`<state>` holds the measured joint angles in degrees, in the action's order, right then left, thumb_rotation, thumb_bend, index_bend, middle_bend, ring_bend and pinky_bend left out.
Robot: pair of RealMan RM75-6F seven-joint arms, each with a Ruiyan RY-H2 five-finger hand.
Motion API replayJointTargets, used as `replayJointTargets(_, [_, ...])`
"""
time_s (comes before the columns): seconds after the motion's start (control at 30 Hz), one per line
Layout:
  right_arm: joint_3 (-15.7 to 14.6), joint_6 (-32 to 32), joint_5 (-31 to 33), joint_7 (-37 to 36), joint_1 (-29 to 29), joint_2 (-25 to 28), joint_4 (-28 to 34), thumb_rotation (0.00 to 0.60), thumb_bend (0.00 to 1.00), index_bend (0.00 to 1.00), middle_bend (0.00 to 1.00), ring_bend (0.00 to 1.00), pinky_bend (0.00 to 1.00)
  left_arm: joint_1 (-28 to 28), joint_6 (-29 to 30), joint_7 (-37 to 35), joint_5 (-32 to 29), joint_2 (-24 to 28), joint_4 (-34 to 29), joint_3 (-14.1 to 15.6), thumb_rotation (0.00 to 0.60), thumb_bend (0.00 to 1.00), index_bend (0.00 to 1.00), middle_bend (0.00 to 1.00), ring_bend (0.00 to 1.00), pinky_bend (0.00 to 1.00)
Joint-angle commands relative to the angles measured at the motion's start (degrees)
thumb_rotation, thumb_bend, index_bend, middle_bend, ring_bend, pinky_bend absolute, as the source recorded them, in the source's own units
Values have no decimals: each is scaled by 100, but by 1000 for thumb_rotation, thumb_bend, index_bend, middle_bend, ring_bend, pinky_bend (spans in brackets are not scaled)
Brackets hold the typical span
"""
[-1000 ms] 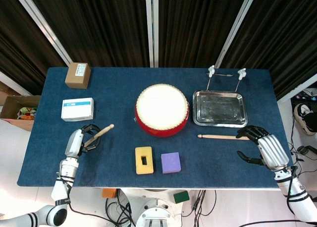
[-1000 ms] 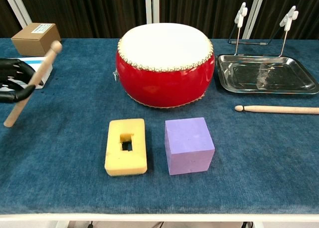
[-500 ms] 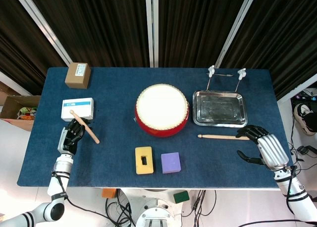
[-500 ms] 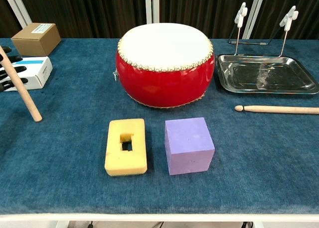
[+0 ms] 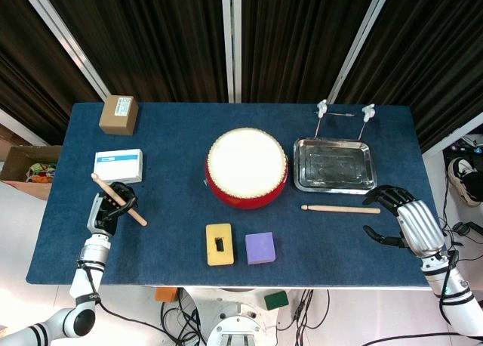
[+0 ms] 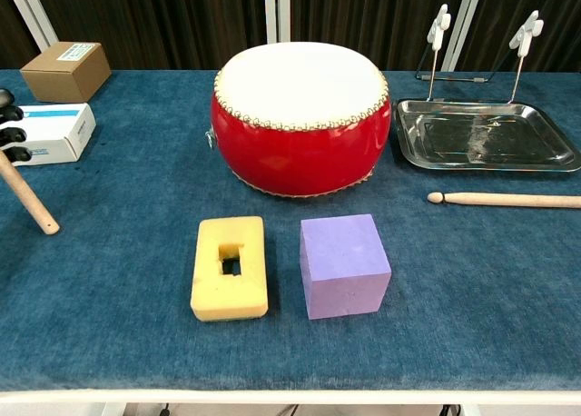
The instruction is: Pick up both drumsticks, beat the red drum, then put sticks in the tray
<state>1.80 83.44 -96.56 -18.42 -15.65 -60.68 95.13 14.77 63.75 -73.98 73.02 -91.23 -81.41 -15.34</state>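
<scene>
The red drum [image 5: 247, 168] [image 6: 300, 116] with its white skin stands mid-table. My left hand [image 5: 108, 207] [image 6: 9, 125] grips one wooden drumstick [image 5: 118, 199] [image 6: 28, 197] at the table's left side, the stick slanting toward the front right. The other drumstick [image 5: 341, 208] [image 6: 505, 199] lies flat on the cloth in front of the steel tray [image 5: 334, 165] [image 6: 486, 134]. My right hand [image 5: 404, 219], fingers spread, hovers just right of that stick's end without touching it; the chest view does not show this hand.
A yellow foam block [image 5: 219, 244] [image 6: 230, 267] and a purple cube [image 5: 260, 248] [image 6: 344, 264] sit in front of the drum. A white box [image 5: 118, 166] [image 6: 56, 132] and a cardboard box [image 5: 118, 115] [image 6: 65, 70] lie at the left. A wire stand [image 5: 345, 113] [image 6: 481, 39] is behind the tray.
My left hand has swung its drumstick round from pointing far-right to pointing near-right and shifted slightly left. The right hand has barely moved.
</scene>
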Motion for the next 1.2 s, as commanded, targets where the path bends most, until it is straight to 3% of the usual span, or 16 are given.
replayJointTargets(0.03, [23, 11, -9, 16, -11, 35, 42, 600, 193, 427, 355, 225, 320, -41, 240, 989, -310, -128, -285, -31, 600, 40, 621, 636, 652, 665])
replayJointTargets(0.3, [14, -26, 8, -10, -9, 13, 46, 600, 193, 427, 356, 225, 320, -66, 342, 1719, -371, -374, -306, 82, 600, 41, 662, 673, 692, 715])
replayJointTargets(0.73, [2, 78, 26, -93, 83, 4, 17, 600, 193, 427, 356, 225, 320, -62, 172, 2013, -256, -679, -29, 289, 600, 41, 711, 692, 710, 715])
replayJointTargets(0.83, [5, 110, 24, -109, 102, 2, 12, 600, 193, 427, 356, 225, 320, -38, 35, 1867, -237, -713, 17, 296, 600, 43, 736, 707, 726, 776])
replayJointTargets(1.0, [-24, 38, 52, -84, 109, -9, -5, 600, 193, 427, 356, 225, 320, 12, -39, 1960, -204, -796, 281, 296, 600, 152, 802, 778, 801, 975])
replayJointTargets(1.2, [-51, -56, 67, -132, 91, -46, -22, 600, 193, 428, 356, 225, 320, 96, -57, 2378, -136, -846, 559, 324, 600, 282, 888, 888, 907, 1000])
